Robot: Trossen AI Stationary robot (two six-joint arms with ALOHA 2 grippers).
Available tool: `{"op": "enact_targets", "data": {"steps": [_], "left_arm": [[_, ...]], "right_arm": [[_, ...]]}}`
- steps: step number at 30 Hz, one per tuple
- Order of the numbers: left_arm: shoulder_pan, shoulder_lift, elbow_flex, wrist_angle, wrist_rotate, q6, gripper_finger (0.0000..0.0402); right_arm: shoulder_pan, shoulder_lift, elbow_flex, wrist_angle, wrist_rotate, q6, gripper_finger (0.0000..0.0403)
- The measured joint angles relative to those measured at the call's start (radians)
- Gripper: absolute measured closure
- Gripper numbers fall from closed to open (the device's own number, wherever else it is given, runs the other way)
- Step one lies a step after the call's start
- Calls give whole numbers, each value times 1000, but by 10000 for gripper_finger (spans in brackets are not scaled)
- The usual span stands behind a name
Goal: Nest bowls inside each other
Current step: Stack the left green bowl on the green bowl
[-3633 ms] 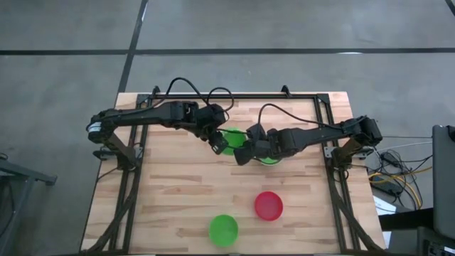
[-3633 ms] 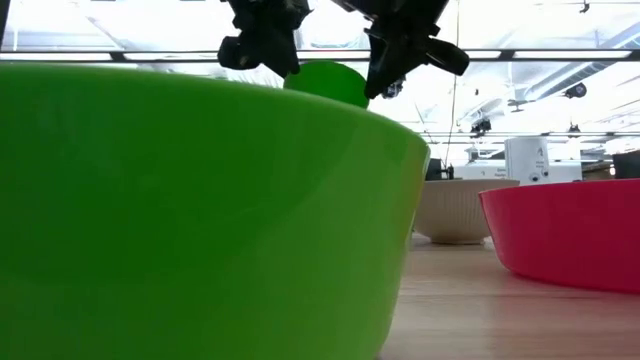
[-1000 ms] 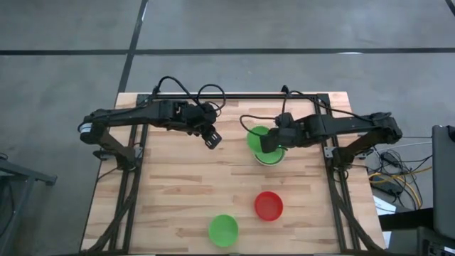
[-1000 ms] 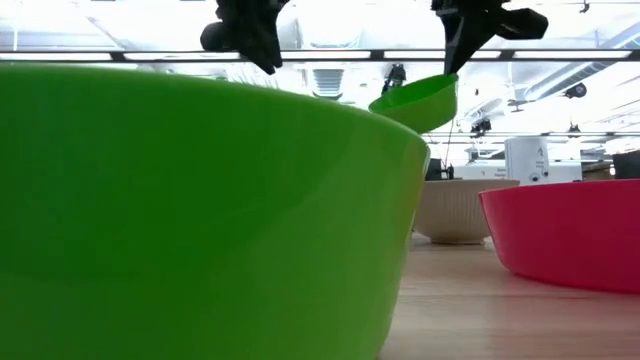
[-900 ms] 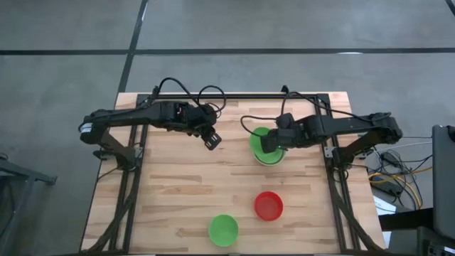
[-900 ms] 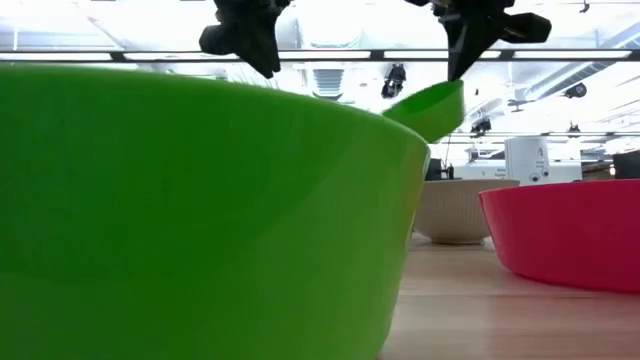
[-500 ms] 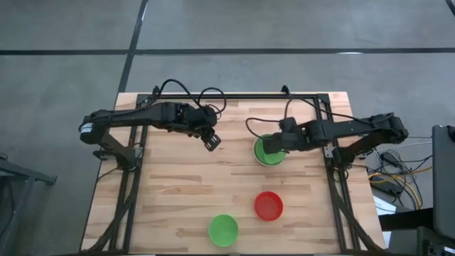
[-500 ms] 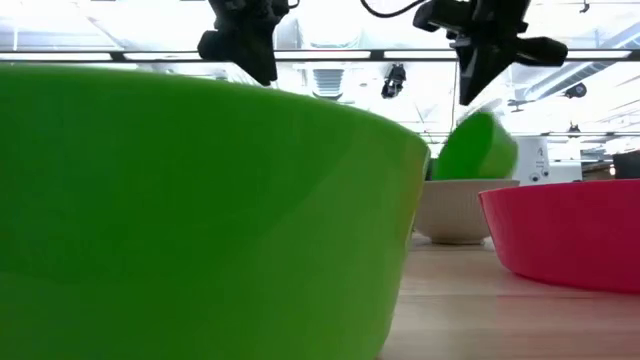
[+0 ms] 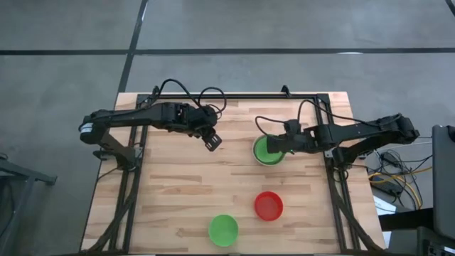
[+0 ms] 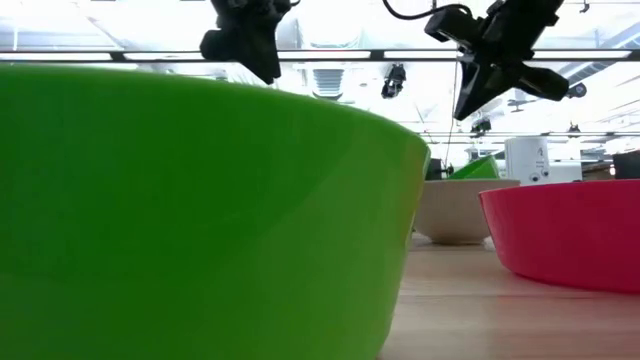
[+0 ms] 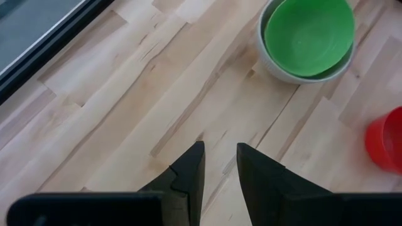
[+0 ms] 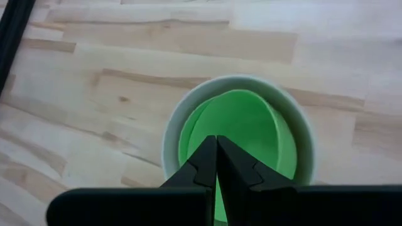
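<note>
A bright green bowl [image 12: 245, 132] lies tilted inside a pale grey-white bowl [image 12: 169, 147] at the table's middle right [image 9: 264, 150]. My right gripper [image 12: 217, 142] is shut just above the green bowl. In the low view its fingertips [image 10: 460, 114] stand clear above the green rim [image 10: 480, 164], and the pale bowl [image 10: 455, 212] rests on its base on the table. My left gripper [image 9: 212, 142] hangs open over bare wood left of the bowls, with nothing between its fingers [image 11: 220, 157].
A red bowl [image 9: 269, 205] and another green bowl [image 9: 223, 230] stand upright near the table's front edge. That green bowl [image 10: 200, 220] fills most of the low view. Bare wood lies across the table's left half.
My right gripper has come down over the pale bowl, drawn back a little toward the table's right edge and rolled. The green bowl hung steeply from its fingers and has dropped into the pale bowl. It now lies tilted there, apart from the fingertips.
</note>
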Motion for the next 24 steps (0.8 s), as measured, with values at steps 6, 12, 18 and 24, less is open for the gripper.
{"op": "enact_targets", "data": {"steps": [6,12,18,24], "left_arm": [[0,0,-2,5,0,0,305],[0,0,-2,5,-1,-2,305],[0,0,-2,5,-2,-2,305],[-1,0,-2,5,-2,-2,305]], "right_arm": [[0,1,11,-4,-3,-5,394],[0,4,30,-3,-12,-38,394],[0,9,45,-7,-26,-93,394],[1,10,40,-83,-30,-81,394]]}}
